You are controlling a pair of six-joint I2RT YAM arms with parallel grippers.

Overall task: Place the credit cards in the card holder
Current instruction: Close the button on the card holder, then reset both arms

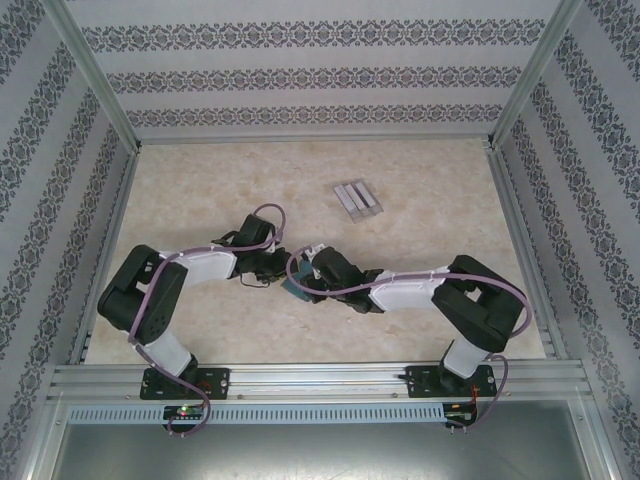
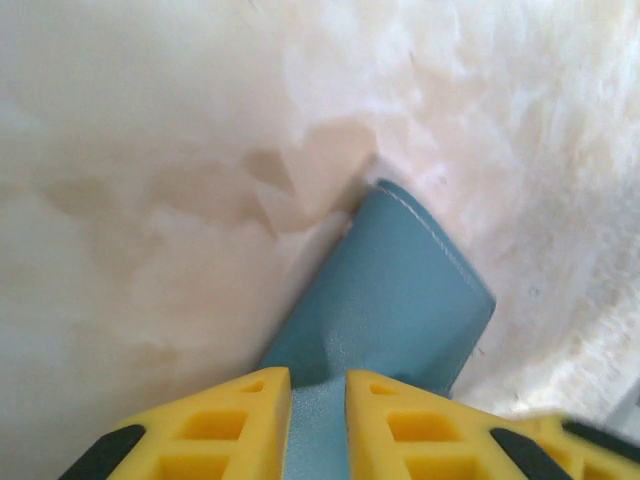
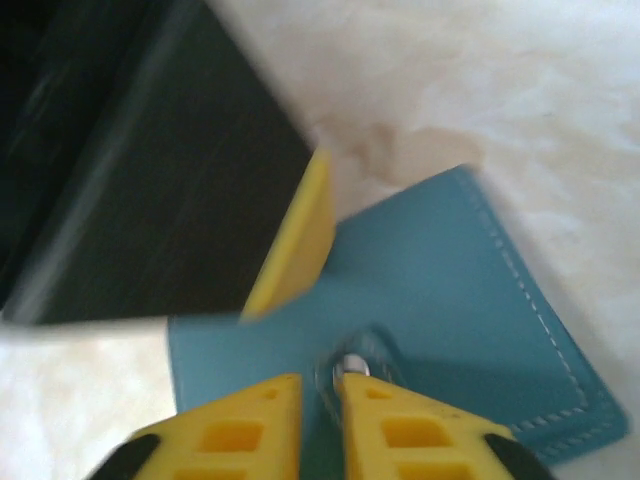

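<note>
Marbled beige table [image 1: 430, 200], patterned walls around it. At the middle of the near side, the left gripper [image 2: 318, 390] is opening at the card holder [image 2: 400, 300], teal leather running up between its yellow fingers [image 2: 240, 420]. The right gripper [image 3: 320, 390] has its jaws nearly together at the metal snap [image 3: 350, 365], though I cannot tell whether it pinches the flap. A grey ridged rack [image 1: 357, 200] sits well apart, farther back. The holder looks light, thin and floppy (its stitched edges probably stiffer) and likely to slide on this smooth top, so one edge wants pinning while the free flap is taken at its rim.
</note>
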